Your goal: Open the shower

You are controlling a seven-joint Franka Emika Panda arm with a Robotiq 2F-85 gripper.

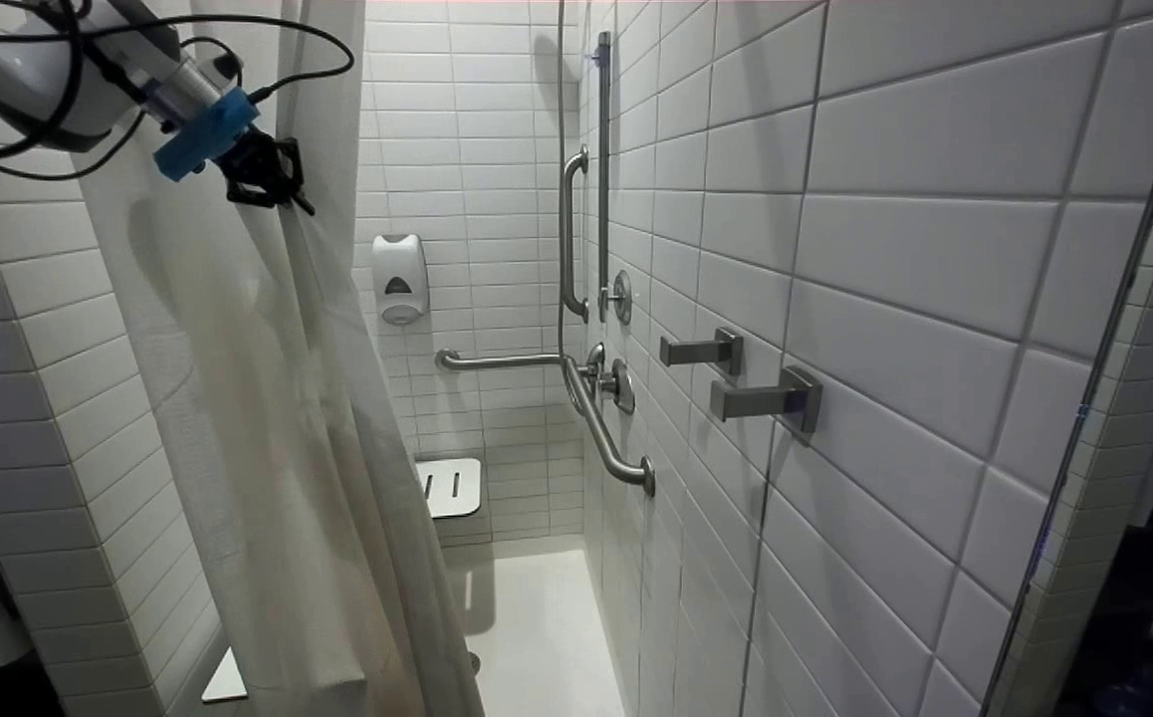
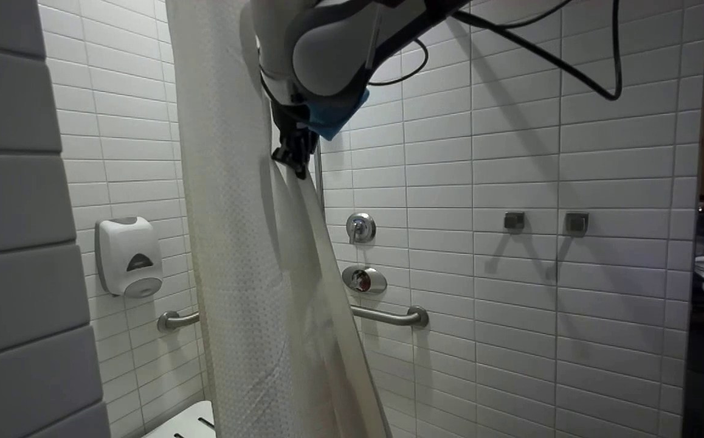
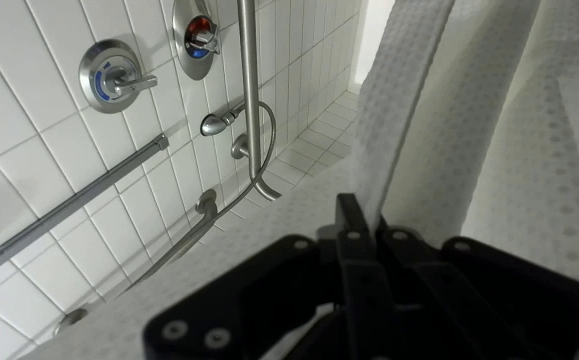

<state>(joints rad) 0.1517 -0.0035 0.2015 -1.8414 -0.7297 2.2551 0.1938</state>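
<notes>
The shower (image 1: 482,199) is a white-tiled stall with a tall white fabric curtain (image 1: 268,478) across its left part in an exterior view. The curtain (image 2: 242,274) also hangs in folds in the middle of an exterior view. My black gripper (image 1: 300,194) is at the curtain's upper part, at its edge. It also shows in an exterior view (image 2: 299,169). In the wrist view the gripper (image 3: 369,220) has its fingers closed on a pinched fold of the curtain (image 3: 429,140). The fold runs out from between the fingertips. Curtain folds lie on both sides of the fingers.
Chrome grab bars (image 1: 604,438), valve handles (image 2: 361,229) and square hooks (image 1: 761,400) stick out from the side wall. A soap dispenser (image 1: 400,279) is on the back wall. A slatted seat (image 1: 454,488) stands low behind the curtain. A hand shower hose (image 3: 272,135) hangs by the bar.
</notes>
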